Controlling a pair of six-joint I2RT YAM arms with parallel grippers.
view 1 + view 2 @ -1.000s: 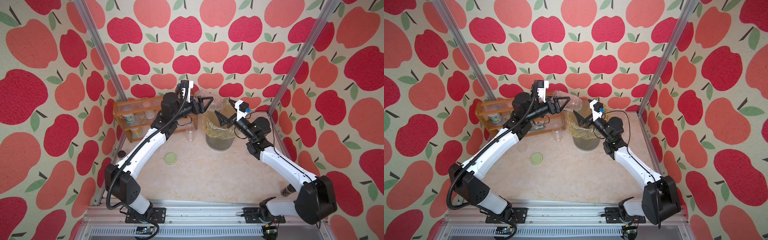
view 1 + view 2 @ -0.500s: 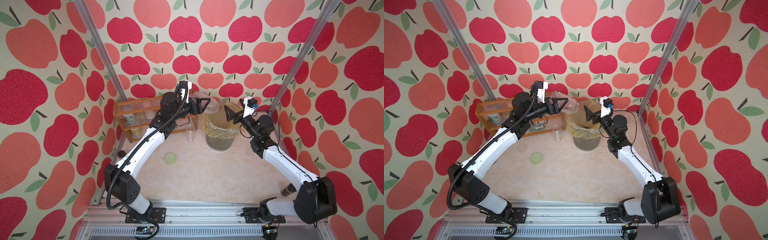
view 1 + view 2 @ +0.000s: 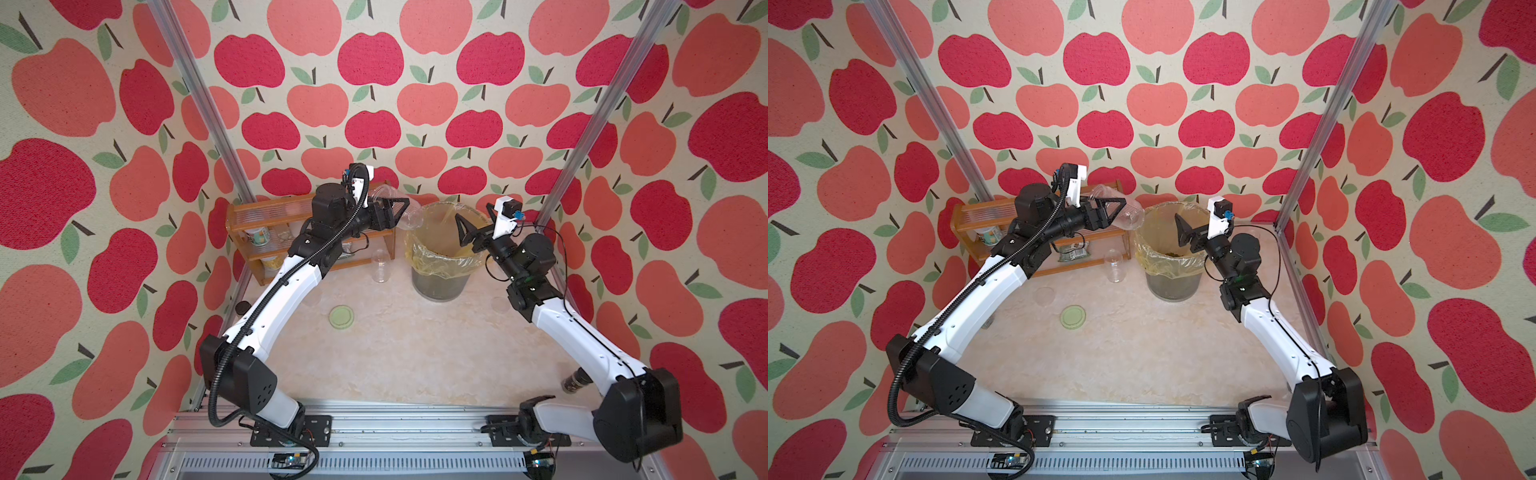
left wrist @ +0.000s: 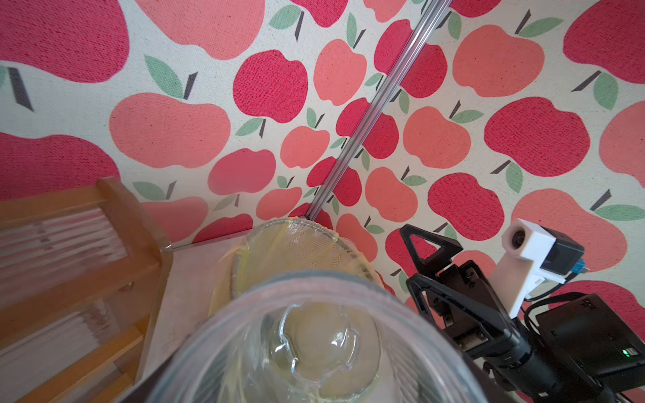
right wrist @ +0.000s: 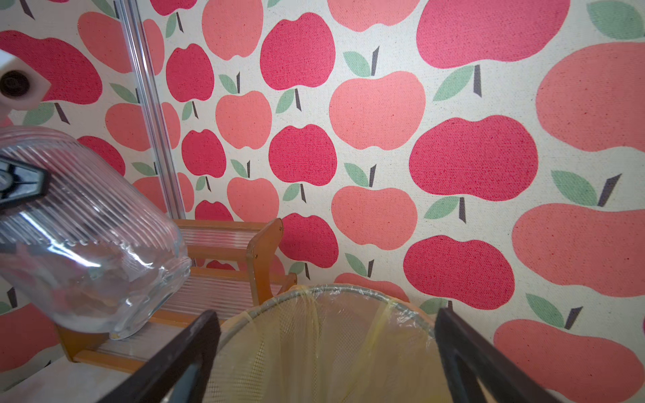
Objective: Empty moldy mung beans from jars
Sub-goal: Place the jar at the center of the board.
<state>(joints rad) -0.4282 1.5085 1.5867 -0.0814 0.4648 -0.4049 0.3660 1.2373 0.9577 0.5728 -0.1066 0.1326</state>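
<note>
Because the squat ribbed jar (image 5: 87,244) is clamped across its wall by the left hand (image 3: 1121,214) and tipped mouth-down, the pour depends on where that mouth sits. It is just past the fingertips, at the near rim of the lined bin (image 3: 438,284) below. No grains show through the glass, and a dark brown heap that I take for the mung beans (image 3: 1170,253) lies deep in the bin, so this jar seems nearly or fully emptied. To finish well, push the mouth further over the bin's opening before any shake. Tilt it steeper so clinging grains slide out, and grip firmly, since ribbed glass may twist. The right hand (image 5: 324,314), spread wide and empty, hovers over the bin opposite the left hand and should stay off the falling path.
</note>
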